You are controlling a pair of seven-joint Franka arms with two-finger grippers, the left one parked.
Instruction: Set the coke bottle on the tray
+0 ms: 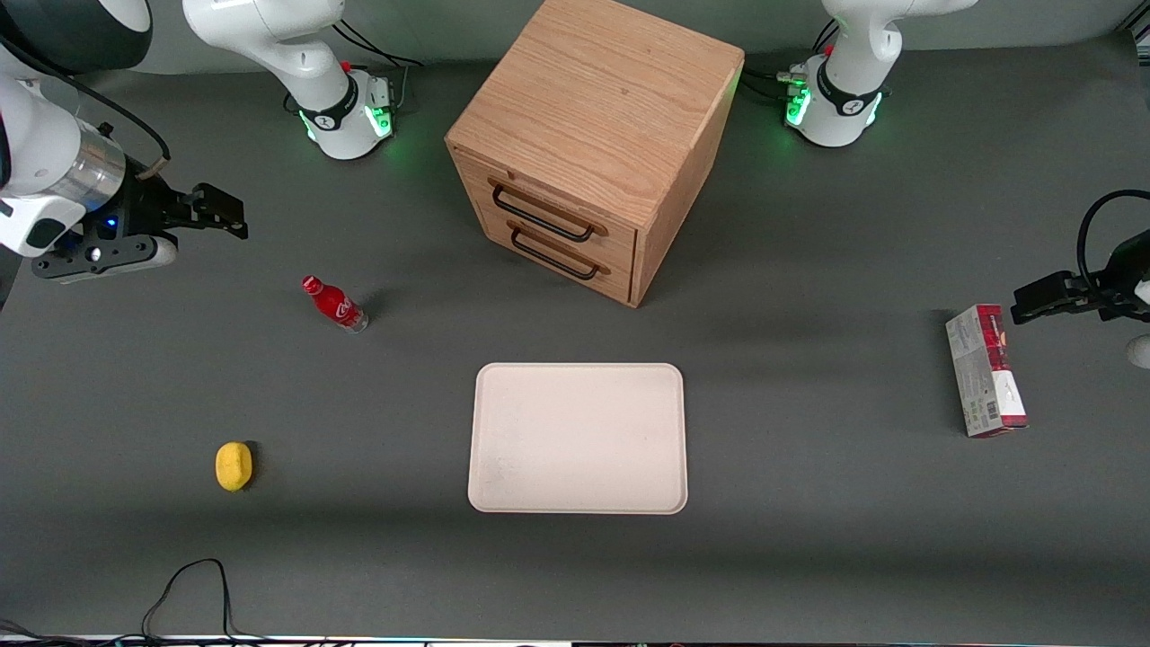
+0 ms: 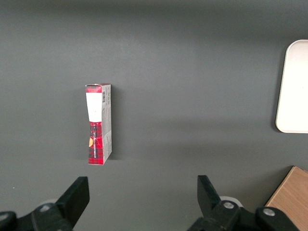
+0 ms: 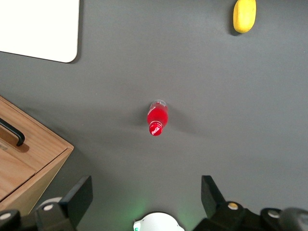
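The coke bottle (image 1: 334,304), small and red with a red cap, stands upright on the dark table, toward the working arm's end. It also shows in the right wrist view (image 3: 157,117), seen from above. The cream-white tray (image 1: 578,438) lies flat in the middle, nearer to the front camera than the wooden cabinet; one corner shows in the right wrist view (image 3: 38,29). My right gripper (image 1: 214,212) hangs high above the table, open and empty, well apart from the bottle; its fingers (image 3: 79,195) stand wide apart.
A wooden drawer cabinet (image 1: 588,144) with two drawers stands farther from the camera than the tray. A yellow lemon (image 1: 234,466) lies nearer the camera than the bottle. A red-and-white carton box (image 1: 986,370) lies toward the parked arm's end.
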